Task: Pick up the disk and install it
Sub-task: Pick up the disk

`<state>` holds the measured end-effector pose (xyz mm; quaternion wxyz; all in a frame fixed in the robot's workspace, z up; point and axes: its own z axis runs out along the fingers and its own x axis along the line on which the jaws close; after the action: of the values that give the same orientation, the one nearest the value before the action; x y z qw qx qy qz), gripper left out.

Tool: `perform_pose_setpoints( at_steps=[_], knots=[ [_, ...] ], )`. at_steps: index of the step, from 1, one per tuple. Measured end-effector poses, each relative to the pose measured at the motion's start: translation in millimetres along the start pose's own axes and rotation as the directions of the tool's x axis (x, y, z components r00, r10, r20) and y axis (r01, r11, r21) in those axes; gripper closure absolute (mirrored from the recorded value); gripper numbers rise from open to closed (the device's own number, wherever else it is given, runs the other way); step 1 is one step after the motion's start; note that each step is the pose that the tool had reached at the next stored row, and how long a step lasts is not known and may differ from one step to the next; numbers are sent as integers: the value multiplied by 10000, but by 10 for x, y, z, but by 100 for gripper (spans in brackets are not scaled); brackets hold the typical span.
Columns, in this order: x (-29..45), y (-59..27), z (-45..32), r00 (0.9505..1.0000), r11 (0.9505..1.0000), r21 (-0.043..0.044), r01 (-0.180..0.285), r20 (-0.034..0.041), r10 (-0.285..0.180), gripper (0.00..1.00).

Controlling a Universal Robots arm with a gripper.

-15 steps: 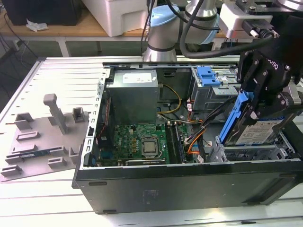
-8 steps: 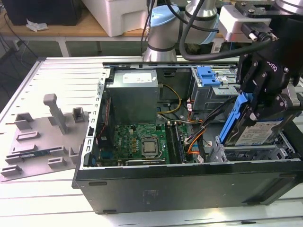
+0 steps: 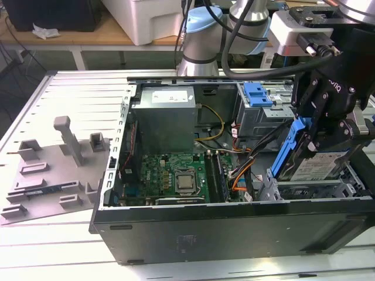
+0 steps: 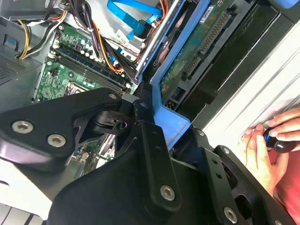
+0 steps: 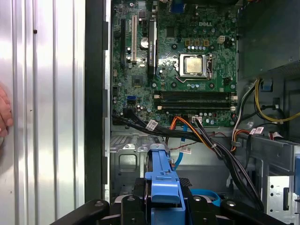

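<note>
The disk (image 3: pixel 316 167) is a silver drive with a labelled face in a bright blue carrier rail (image 3: pixel 290 149). It hangs tilted, nearly on edge, over the drive bay at the exterior view's right end of the open computer case (image 3: pixel 234 225). My gripper (image 3: pixel 321 130) is shut on it from above. In the second wrist view the disk's green circuit-board side (image 4: pixel 197 51) and blue carrier (image 4: pixel 171 119) run out from the black gripper (image 4: pixel 147 110). The first wrist view has the blue carrier (image 5: pixel 161 180) between the fingers, above the metal bay floor (image 5: pixel 126 159).
Inside the case are the motherboard (image 3: pixel 176 175), a grey power supply box (image 3: pixel 164 120), a blue bracket without a drive (image 3: pixel 258 93) and cable bundles (image 5: pixel 201 136) close to the bay. A grey fixture plate (image 3: pixel 53 170) lies at the exterior view's left. A person's hand (image 4: pixel 267 150) rests beside the case.
</note>
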<state>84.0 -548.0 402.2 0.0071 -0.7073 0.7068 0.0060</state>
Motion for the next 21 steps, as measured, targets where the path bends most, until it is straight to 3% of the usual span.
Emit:
perform_pose_setpoints(
  at_steps=[12, 13, 14, 15, 17, 21],
  knots=[
    [1, 0, 3, 10000, 10000, 0, 0, 0, 0, 62],
    [1, 0, 3, 10000, 10000, 0, 0, 1, 0, 56],
    [1, 0, 4, 10000, 10000, 0, 1, 0, -1, 38],
    [1, 0, 4, 10000, 10000, 0, 0, 0, 0, 38],
    [1, 0, 4, 10000, 10000, 0, 0, 0, 0, 25],
    [1, 0, 5, 10000, 10000, 0, 1, 0, -1, 25]
  ],
)
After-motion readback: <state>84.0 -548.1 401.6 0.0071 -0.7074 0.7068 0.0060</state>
